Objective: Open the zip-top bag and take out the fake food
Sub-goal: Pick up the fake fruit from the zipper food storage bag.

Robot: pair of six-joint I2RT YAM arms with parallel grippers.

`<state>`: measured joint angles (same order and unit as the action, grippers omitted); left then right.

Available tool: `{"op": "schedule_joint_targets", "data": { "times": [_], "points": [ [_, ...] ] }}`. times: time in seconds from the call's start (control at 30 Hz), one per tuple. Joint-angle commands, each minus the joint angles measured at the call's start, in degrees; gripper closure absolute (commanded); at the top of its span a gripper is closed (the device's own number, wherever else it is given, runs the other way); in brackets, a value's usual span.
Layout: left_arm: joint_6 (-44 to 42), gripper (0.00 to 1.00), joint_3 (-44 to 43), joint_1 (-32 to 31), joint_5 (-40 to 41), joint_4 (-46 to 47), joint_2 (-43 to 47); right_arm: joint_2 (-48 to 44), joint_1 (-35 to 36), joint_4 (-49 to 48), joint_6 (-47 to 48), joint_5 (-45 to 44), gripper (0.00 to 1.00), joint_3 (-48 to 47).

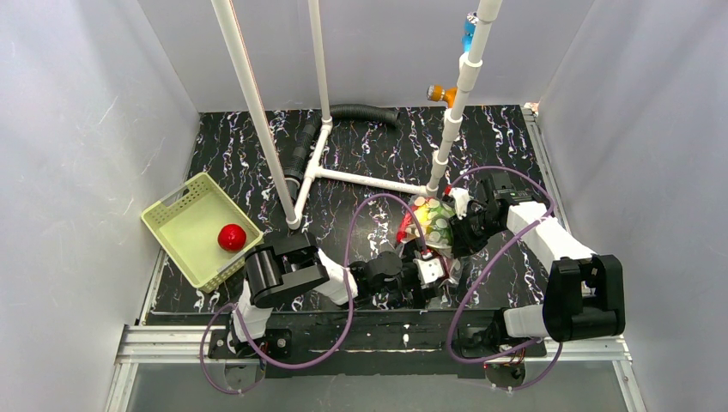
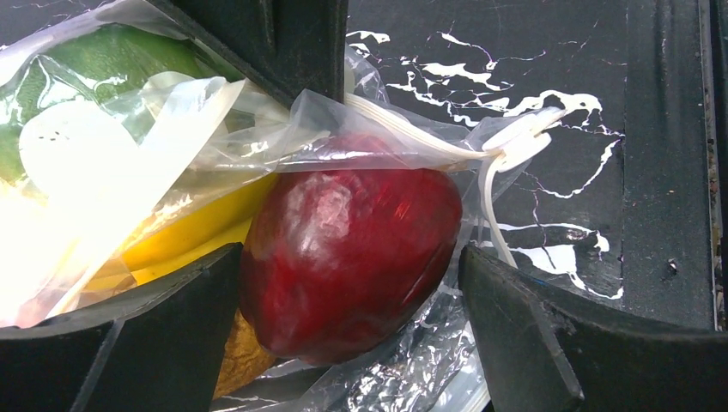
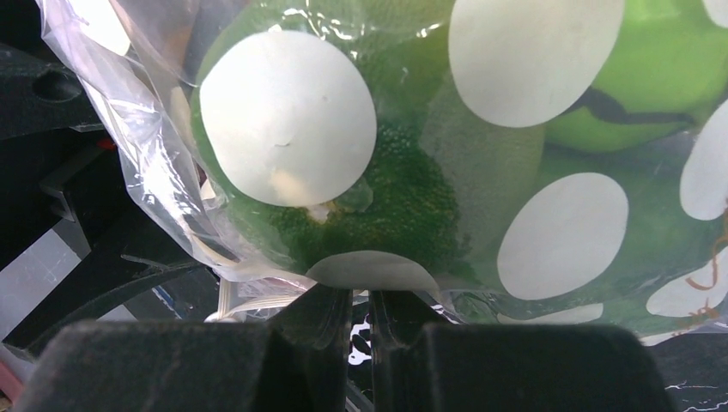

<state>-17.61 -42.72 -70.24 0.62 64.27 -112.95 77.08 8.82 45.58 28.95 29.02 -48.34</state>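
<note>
Left fingers stand wide apart on either side of a dark red apple. One touches its side and the other sits just beside it, and I cannot tell whether they actually squeeze it. Right fingers are closed to a thin slit, pinching a fold of the zip-top bag at its lower edge. The bag hangs between the two arms, just beside the foot of a white pipe upright. Its white zip strip curls over the apple's top, and film drapes across the fruit's upper half. A yellow banana lies against the apple inside the bag, and a bumpy green broccoli-like piece presses against the dotted plastic. Bare marbled table runs from the apple to a raised dark strip at the side. A pale green basket sits well apart at the table's left edge with a red ball in it.
</note>
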Motion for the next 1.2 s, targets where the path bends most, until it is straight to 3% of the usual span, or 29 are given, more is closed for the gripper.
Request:
{"op": "schedule_joint_targets", "data": {
  "times": [0.0,0.17,0.27,0.43,0.57,0.7,0.87,1.17],
  "points": [
    [-0.89,0.07,-0.06,-0.08,-0.62,0.59,0.5,1.0,0.5,2.02,1.4,1.66,0.83,-1.82],
    [-1.69,0.07,-2.21,-0.2,-0.09,-3.13,0.19,1.4,1.0,2.74,1.8,2.48,0.83,-1.98],
    [-1.83,0.14,-2.88,-0.25,0.63,-4.34,0.2,1.35,1.11,2.68,1.86,2.54,0.83,-2.02],
    [-1.43,0.4,-2.15,-0.34,1.98,-4.82,1.0,1.32,1.19,2.71,1.82,2.21,0.84,-2.11],
    [-0.48,0.73,-2.1,-0.33,2.23,-8.14,3.22,1.16,1.17,2.6,1.7,1.61,0.85,-2.11],
    [1.55,0.92,-1.01,-0.34,3.12,-10.73,5.97,0.94,1.18,2.37,1.64,1.16,0.85,-2.21],
    [4.91,1.0,1.58,-0.34,4.25,-13.08,10.5,0.66,1.03,2.32,1.55,1.0,0.84,-2.37],
    [10.78,1.0,3.75,-0.27,4.92,-15.95,15.89,-0.34,0.51,2.71,1.69,2.68,0.82,-2.77]
  ]
}}
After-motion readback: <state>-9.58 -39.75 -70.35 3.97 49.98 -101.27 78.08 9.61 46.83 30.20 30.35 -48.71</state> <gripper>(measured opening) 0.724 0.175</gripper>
